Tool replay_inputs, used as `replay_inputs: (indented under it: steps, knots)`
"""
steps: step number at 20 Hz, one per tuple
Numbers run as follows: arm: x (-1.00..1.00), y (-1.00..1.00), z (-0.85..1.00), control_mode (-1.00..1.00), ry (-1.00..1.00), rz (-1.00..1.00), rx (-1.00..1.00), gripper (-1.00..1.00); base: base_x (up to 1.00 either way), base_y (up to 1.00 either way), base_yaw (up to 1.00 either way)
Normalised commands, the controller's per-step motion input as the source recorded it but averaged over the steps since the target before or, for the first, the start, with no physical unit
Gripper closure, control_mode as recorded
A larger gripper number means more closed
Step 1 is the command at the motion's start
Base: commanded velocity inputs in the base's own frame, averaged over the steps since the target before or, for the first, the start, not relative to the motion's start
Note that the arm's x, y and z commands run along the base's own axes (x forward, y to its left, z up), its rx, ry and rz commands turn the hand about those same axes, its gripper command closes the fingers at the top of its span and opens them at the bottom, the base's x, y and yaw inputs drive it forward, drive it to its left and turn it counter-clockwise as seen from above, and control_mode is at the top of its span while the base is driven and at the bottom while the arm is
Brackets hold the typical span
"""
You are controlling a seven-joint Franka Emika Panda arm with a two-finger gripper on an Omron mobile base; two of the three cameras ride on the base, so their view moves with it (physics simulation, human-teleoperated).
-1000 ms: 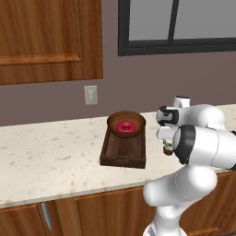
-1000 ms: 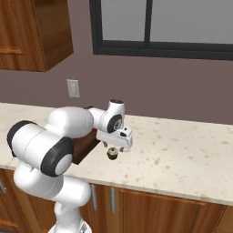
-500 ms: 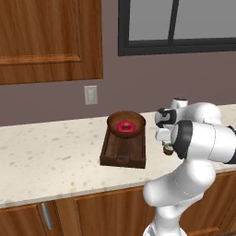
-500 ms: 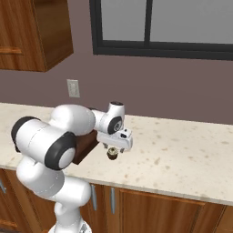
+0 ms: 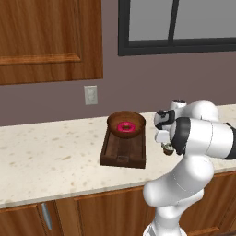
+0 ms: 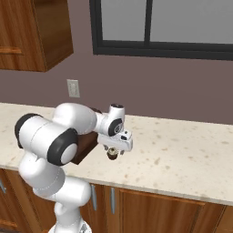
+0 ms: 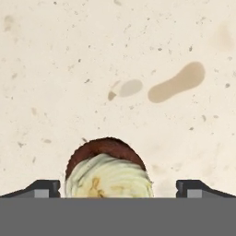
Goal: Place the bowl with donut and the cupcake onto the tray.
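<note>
The tool (image 6: 112, 153) hangs over the speckled counter (image 5: 50, 152), just right of the tray (image 5: 124, 150). Its fingers (image 7: 44, 188) stand wide, one on each side of the cupcake (image 7: 109, 171), apart from it. The cupcake rests on the counter. The bowl (image 5: 126, 122) sits on the tray's far end, with the donut (image 5: 125, 127) inside it.
</note>
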Motion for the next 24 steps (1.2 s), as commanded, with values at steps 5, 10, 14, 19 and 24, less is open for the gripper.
replay_inputs:
  steps: [5, 10, 14, 19, 24]
  knots:
    - [0.0, 0.0, -0.16, -1.0, 0.0, 0.0, 0.0, -1.0, 0.0, 0.0, 0.0]
    - [0.0, 0.0, 0.0, -1.0, 0.0, 0.0, 0.0, -1.0, 0.0, 0.0, 0.0]
    - [0.0, 0.0, 0.0, -1.0, 0.0, 0.0, 0.0, 1.0, 0.0, 0.0, 0.0]
    - [0.0, 0.0, 0.0, -1.0, 0.0, 0.0, 0.0, 1.0, 0.0, 0.0, 0.0]
    - [-0.03, 0.0, 0.05, -1.0, 0.0, 0.0, 0.0, 1.0, 0.0, 0.0, 0.0]
